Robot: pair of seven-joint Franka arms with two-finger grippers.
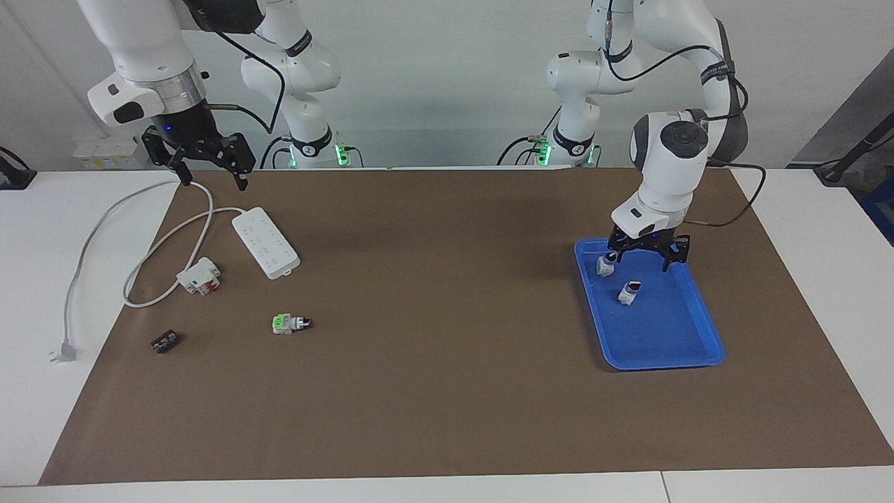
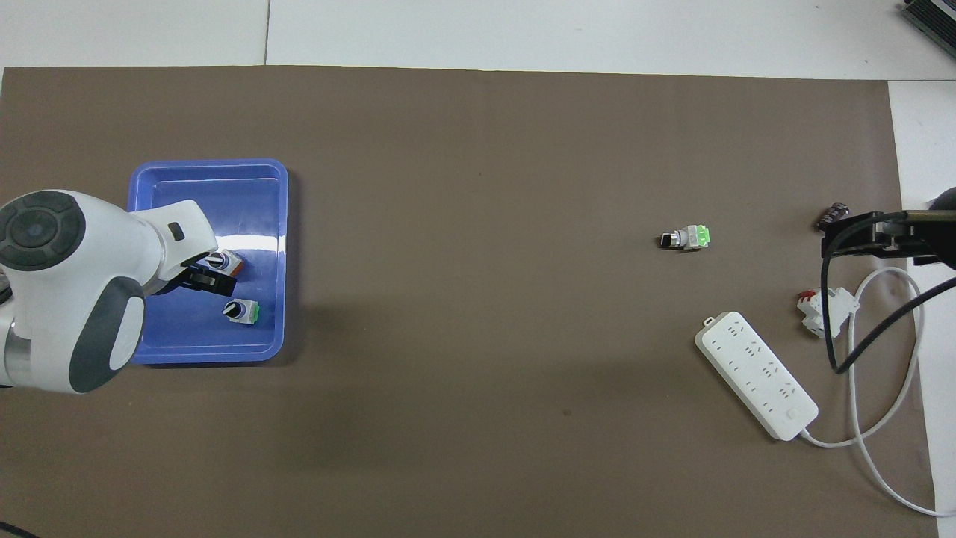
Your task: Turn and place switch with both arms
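Two switches stand in blue tray [image 1: 698,353]; orange-ended switch [image 2: 222,261] upright there, left gripper [image 1: 648,257] spread open above it, holding nothing. Right gripper [image 1: 213,170] open, empty, waiting over power strip cable [image 1: 199,234]. Placement looks nearly finished.

A brown mat [image 1: 447,391] covers the white table [image 1: 42,279] (pale wall above).

The switch [image 2: 222,261] stands upright in the blue tray [image 1: 688,353], resting on its orange end block with the whitish-silver middle above and the black knob on top. It sits farther from the robots than the green-ended switch [image 2: 242,311] just beside it in the tray.
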